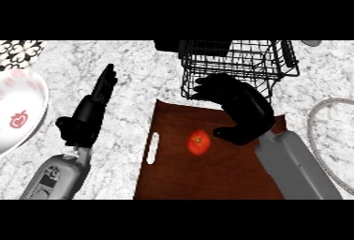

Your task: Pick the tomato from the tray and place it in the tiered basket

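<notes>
A red tomato (pixel 198 142) lies on the dark brown wooden tray (pixel 207 173), left of centre. My right hand (pixel 239 105) hovers over the tray's far right corner, fingers spread toward the basket and thumb pointing at the tomato; it is open and holds nothing. The tomato sits just left of the thumb, apart from it. The black wire tiered basket (pixel 239 65) stands behind the tray, at the top centre. My left hand (pixel 90 112) rests over the counter left of the tray, fingers straight and pointing away.
A white plate (pixel 21 112) with a red mark lies at the left edge. A patterned object (pixel 17 51) sits at the top left. A grey curved rim (pixel 325 136) shows at the right. The counter (pixel 131 70) is speckled marble.
</notes>
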Controlling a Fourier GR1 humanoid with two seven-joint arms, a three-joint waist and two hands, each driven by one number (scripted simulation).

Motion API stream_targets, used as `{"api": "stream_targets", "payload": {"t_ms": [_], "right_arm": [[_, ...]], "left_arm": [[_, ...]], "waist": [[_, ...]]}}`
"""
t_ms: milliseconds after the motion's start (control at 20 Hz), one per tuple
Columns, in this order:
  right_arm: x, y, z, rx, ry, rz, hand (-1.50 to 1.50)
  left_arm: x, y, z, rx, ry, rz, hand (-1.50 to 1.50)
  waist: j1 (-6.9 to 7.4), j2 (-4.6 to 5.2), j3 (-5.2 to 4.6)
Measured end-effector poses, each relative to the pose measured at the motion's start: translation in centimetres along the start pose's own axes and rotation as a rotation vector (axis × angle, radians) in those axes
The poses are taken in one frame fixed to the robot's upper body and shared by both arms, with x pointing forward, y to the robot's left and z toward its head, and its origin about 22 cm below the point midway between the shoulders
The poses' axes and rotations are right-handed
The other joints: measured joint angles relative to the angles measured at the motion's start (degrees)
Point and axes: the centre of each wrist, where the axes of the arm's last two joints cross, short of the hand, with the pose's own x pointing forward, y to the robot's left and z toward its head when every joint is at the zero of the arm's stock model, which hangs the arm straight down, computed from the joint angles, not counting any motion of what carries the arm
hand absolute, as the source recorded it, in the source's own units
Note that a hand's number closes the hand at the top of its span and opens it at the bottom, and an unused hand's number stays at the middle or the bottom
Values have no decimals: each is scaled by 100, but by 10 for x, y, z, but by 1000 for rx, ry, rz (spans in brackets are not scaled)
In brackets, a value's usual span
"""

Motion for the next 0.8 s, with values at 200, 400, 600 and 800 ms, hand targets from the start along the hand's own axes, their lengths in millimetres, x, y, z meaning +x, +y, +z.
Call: {"api": "stream_targets", "payload": {"t_ms": [200, 400, 600, 800], "right_arm": [[11, -28, 5, 208, 31, -51, -150], [59, -54, 7, 382, 68, 100, -150], [124, -51, -2, 529, 126, 382, -150], [173, -16, -20, 635, 163, 679, -150]], "left_arm": [[-4, -6, 5, 23, 10, 8, 0], [-10, -13, 7, 55, 23, 10, 0], [-14, -13, 8, 72, 33, 8, 0], [-19, -17, 12, 81, 43, 13, 0]], "waist": [[-99, -61, -11], [-243, -107, -21], [-332, -160, -26], [-396, -206, -27]]}}
